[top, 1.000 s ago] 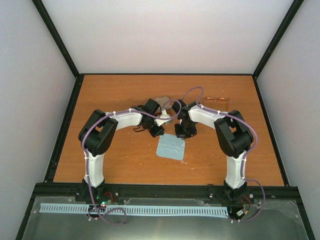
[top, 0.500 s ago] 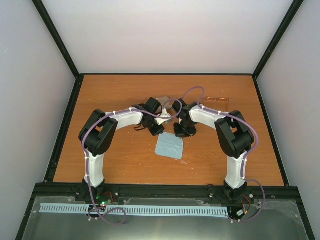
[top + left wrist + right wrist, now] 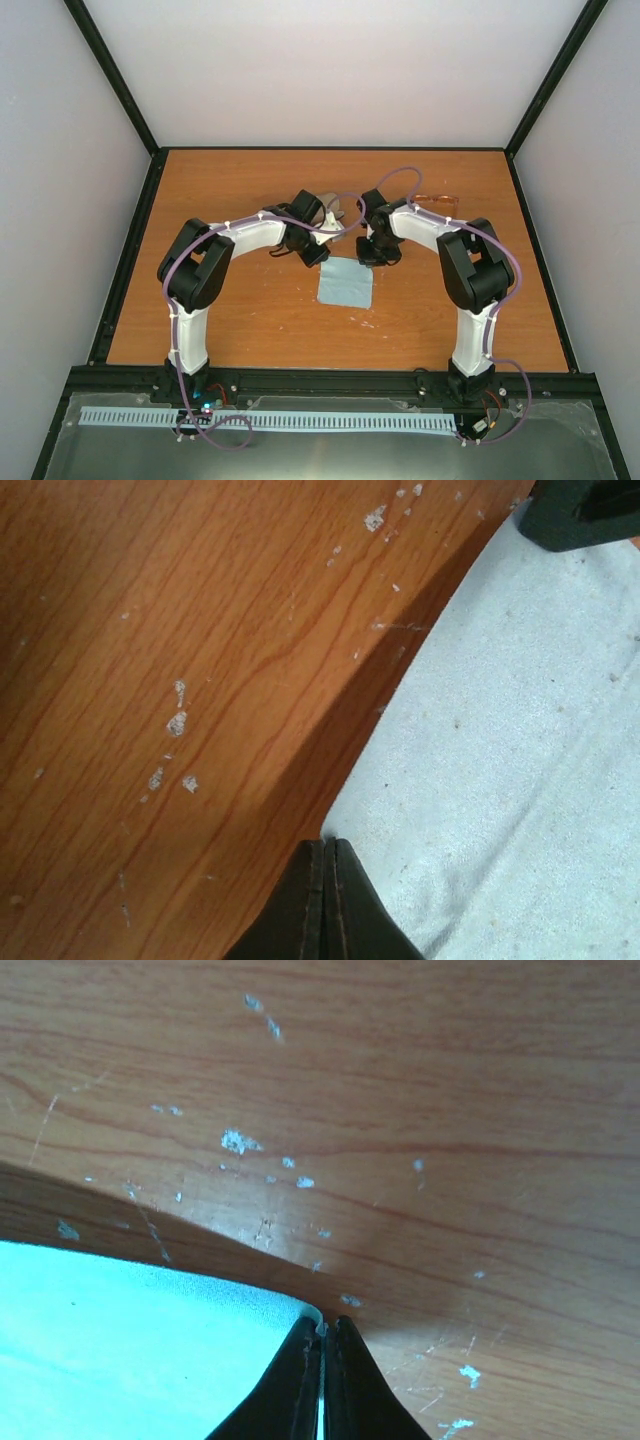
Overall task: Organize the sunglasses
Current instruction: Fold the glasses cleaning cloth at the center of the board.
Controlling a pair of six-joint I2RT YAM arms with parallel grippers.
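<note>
The sunglasses (image 3: 437,203), with orange-tinted lenses, lie at the back right of the table, beyond the right arm. A light blue cloth (image 3: 345,284) lies flat mid-table and also shows in the left wrist view (image 3: 510,740) and the right wrist view (image 3: 130,1350). My left gripper (image 3: 318,256) is shut on the cloth's far left corner, its tips (image 3: 325,846) at the cloth's edge. My right gripper (image 3: 376,256) is shut on the far right corner, a thin edge of cloth between its tips (image 3: 321,1328). It also shows in the left wrist view (image 3: 570,510).
The oval case (image 3: 328,204) lies behind the left forearm, mostly hidden by it. The wooden table (image 3: 240,190) has black rails along its sides and white walls around it. Purple cables loop over both arms.
Both grippers have moved apart and a little toward the back, carrying the cloth's far corners. The cloth has gone from tilted to lying square and flat. The sunglasses have not moved.
</note>
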